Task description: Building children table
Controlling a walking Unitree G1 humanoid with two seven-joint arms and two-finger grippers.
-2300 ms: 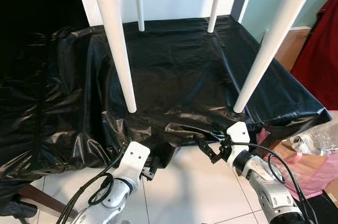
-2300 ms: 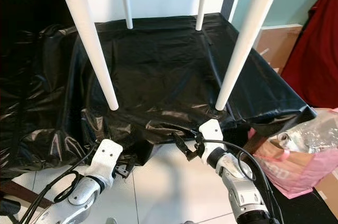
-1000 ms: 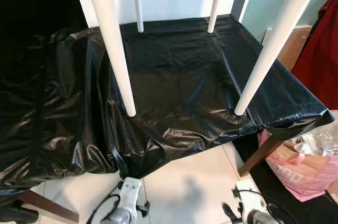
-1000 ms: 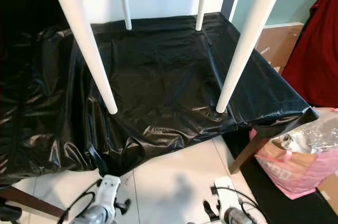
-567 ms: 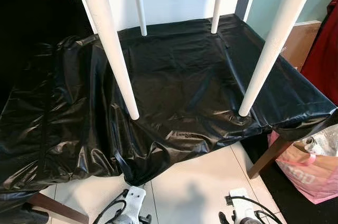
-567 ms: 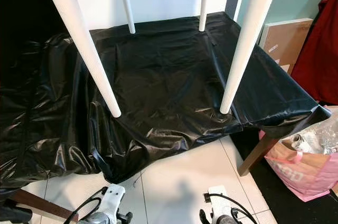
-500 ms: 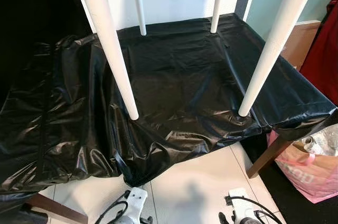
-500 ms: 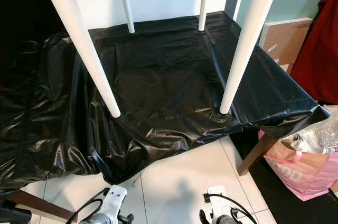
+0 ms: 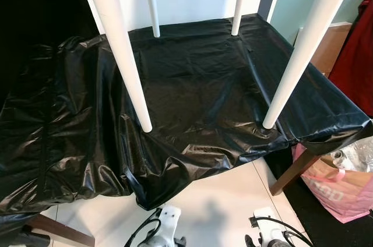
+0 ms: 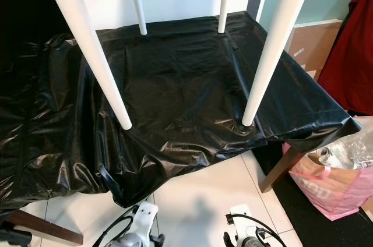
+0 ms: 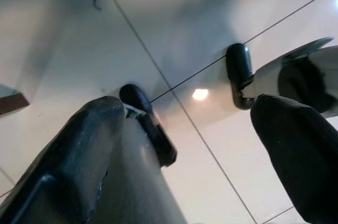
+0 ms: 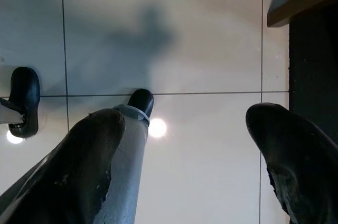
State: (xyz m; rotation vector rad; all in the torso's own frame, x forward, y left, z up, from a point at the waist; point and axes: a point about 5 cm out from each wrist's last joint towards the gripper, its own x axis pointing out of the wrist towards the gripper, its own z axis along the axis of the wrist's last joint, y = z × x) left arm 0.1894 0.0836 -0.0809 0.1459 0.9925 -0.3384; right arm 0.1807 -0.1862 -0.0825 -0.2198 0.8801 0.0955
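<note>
Left gripper (image 11: 185,145): hanging low over the pale tiled floor (image 9: 215,200), its two black fingers spread wide apart and gripping nothing.
Right gripper (image 12: 193,150): hanging beside the left one over the same tiles, fingers likewise parted wide and holding nothing.
Task thing: the white wooden children's table (image 9: 122,55) is standing ahead of and above both grippers, well apart from them, resting on a low surface draped in crinkled black plastic sheeting (image 9: 192,78).
Progress: all legs are looking fitted and bearing on the sheeting, so the assembly is appearing essentially done; little seems left beyond checking or lifting it down, though the tabletop is lying out of frame.
Count: four tapered white legs, two near and two far; two grippers; one pink paper bag (image 9: 341,186) sitting beyond the right gripper.
</note>
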